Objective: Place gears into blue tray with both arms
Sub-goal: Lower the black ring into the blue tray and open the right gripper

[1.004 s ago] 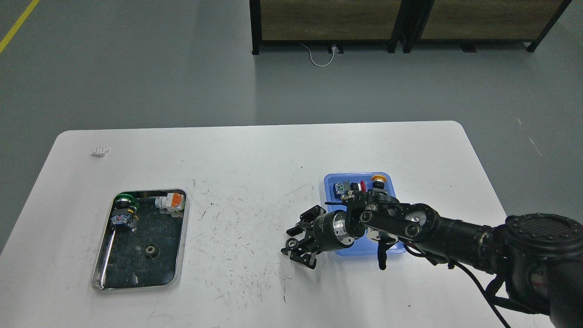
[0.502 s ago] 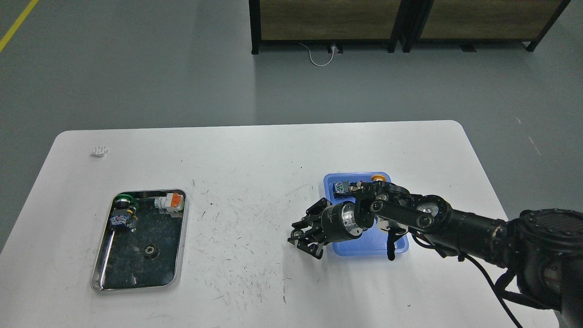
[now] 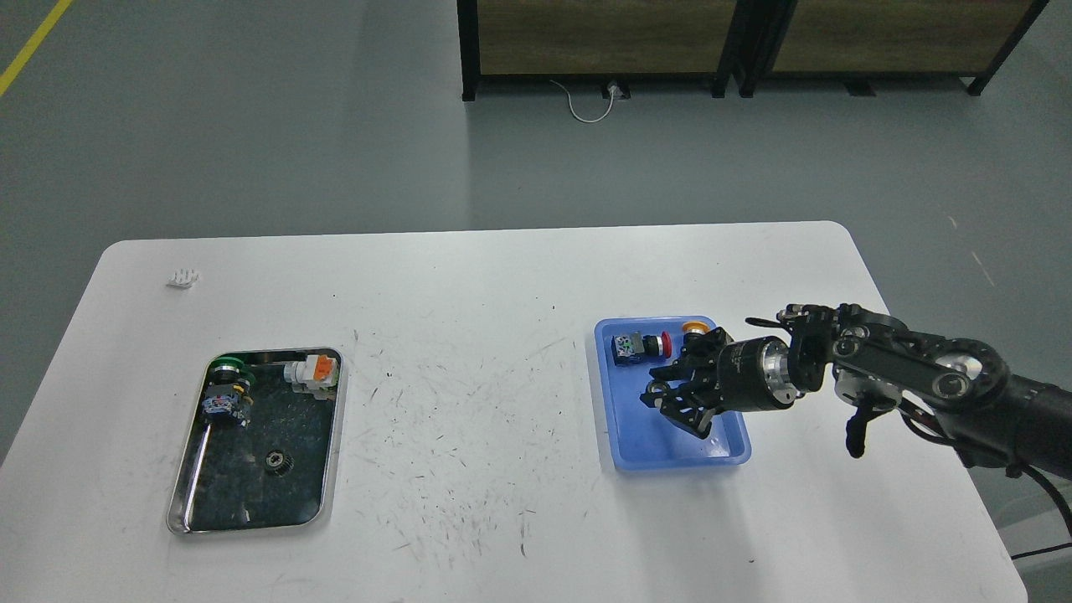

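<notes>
Your right gripper [image 3: 677,400] hangs over the shallow blue plastic tray [image 3: 624,435]; well left of that tray, one small black toothed gear [image 3: 275,459] lies.

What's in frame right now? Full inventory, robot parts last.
table: 1, white, scuffed, fills the lower frame
steel tray: 1, shiny with dark bottom, table left
gear: 1 visible, black with silvery hub, in steel tray, near end
push-button switches in steel tray: 2, green cap far-left corner, orange part far-right corner
blue tray: 1, blue, table right
push-button switches in blue tray: 2, red cap and yellow cap, far end
small white object: 1, far-left of table
cabinets: dark frames, wood panels, on floor behind
right hand: 1, black, over blue tray; contents unclear
left arm: not in view
</notes>
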